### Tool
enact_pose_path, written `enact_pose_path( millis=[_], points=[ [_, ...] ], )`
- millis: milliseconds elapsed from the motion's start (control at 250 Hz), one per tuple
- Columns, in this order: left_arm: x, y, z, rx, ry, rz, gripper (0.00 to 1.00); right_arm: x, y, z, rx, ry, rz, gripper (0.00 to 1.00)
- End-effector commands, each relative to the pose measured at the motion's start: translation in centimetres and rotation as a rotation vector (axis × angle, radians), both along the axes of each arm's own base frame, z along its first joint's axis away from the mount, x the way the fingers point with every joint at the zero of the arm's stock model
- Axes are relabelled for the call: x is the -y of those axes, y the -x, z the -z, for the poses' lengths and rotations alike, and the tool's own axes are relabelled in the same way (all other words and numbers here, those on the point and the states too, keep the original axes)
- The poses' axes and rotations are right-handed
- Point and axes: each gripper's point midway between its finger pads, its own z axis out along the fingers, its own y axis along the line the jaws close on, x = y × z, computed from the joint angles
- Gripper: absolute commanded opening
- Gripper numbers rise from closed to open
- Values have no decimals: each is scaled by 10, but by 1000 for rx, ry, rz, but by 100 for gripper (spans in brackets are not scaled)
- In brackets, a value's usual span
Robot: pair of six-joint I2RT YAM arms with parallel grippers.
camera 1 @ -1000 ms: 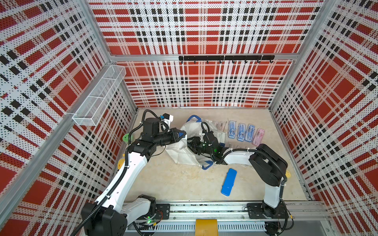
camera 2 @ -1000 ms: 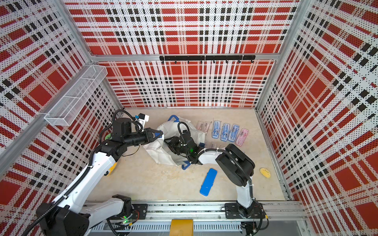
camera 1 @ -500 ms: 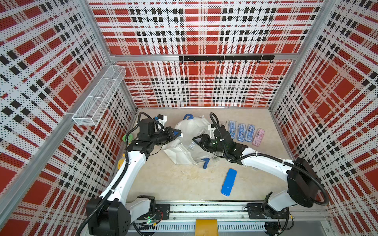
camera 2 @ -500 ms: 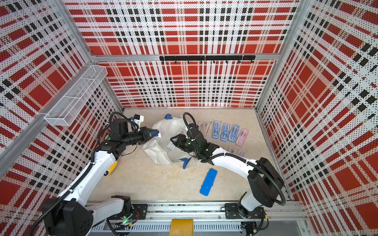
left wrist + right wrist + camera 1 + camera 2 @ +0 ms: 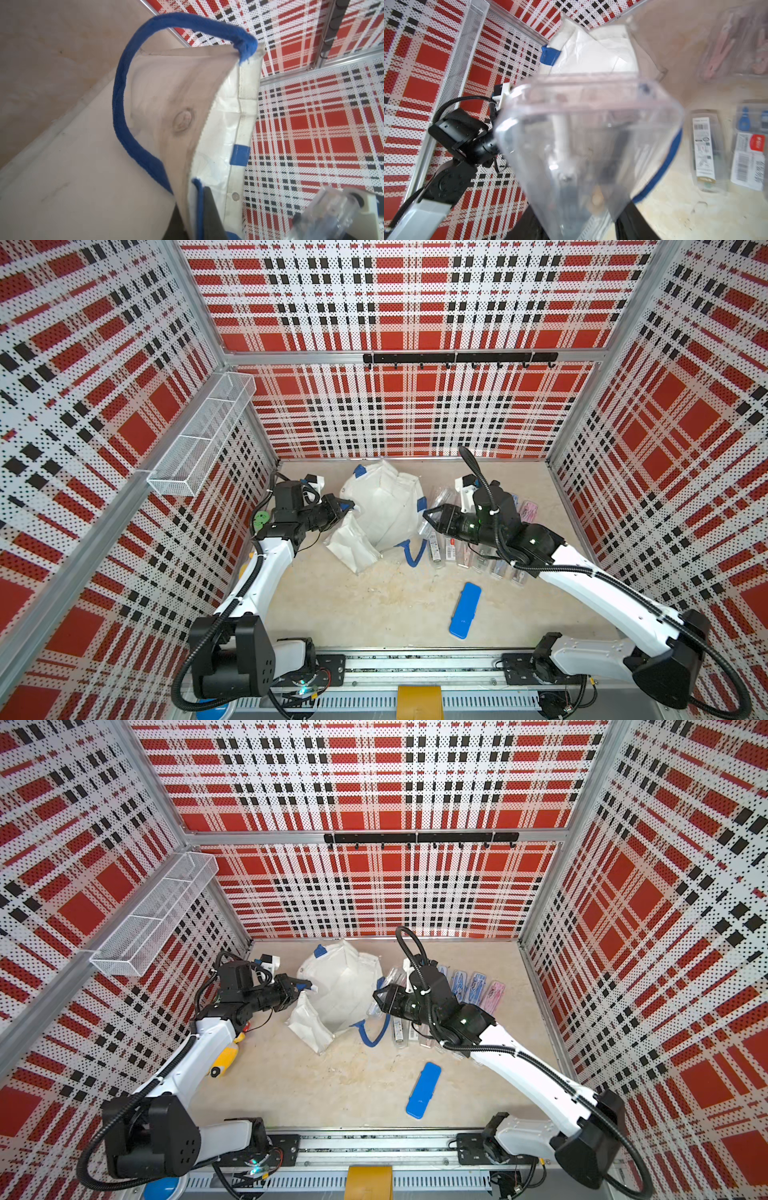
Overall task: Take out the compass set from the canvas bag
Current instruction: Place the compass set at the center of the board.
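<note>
Our right gripper has backed out of the canvas bag, compass set clamped.
We note the set at the bag's three o'clock; left gripper pinches its nine o'clock rim.

A robot test cell in a lab: perforated plaid walls close in a beige tabletop. A wire basket hangs left and a hook rail far, while the left arm and right arm are bolted to a near aluminium rail.
</note>
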Motion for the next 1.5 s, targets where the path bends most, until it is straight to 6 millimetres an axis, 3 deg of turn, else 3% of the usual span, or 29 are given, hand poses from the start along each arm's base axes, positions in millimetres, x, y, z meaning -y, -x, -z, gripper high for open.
enact_pose_path(
  millis=[0, 216, 464, 640, 800, 1048, 1172, 1353, 1497],
  points=[
    [-17, -8, 15, -21, 43, -58, 0, 20, 25, 52, -123, 138, -32, 35],
    [-41, -14, 37, -78, 134, -153, 0, 27, 55, 119, -317, 150, -60, 35],
    [-41, -3, 37, -86, 153, -175, 0, 17, 72, 194, -534, 128, -64, 35],
    [-37, 13, 44, -117, 183, -187, 0, 15, 82, 227, -661, 145, -56, 35],
    [-36, 24, 50, -134, 194, -196, 0, 19, 90, 240, -730, 163, -41, 36],
    [-34, 23, 42, -115, 196, -186, 0, 27, 105, 254, -820, 153, 8, 43],
    [-33, 20, 41, -114, 194, -180, 0, 28, 109, 256, -842, 158, 13, 52],
    [-26, 17, 40, -113, 189, -151, 0, 29, 104, 240, -802, 179, 19, 75],
    [-21, 16, 37, -109, 186, -136, 0, 31, 97, 213, -736, 190, 18, 76]
  ],
)
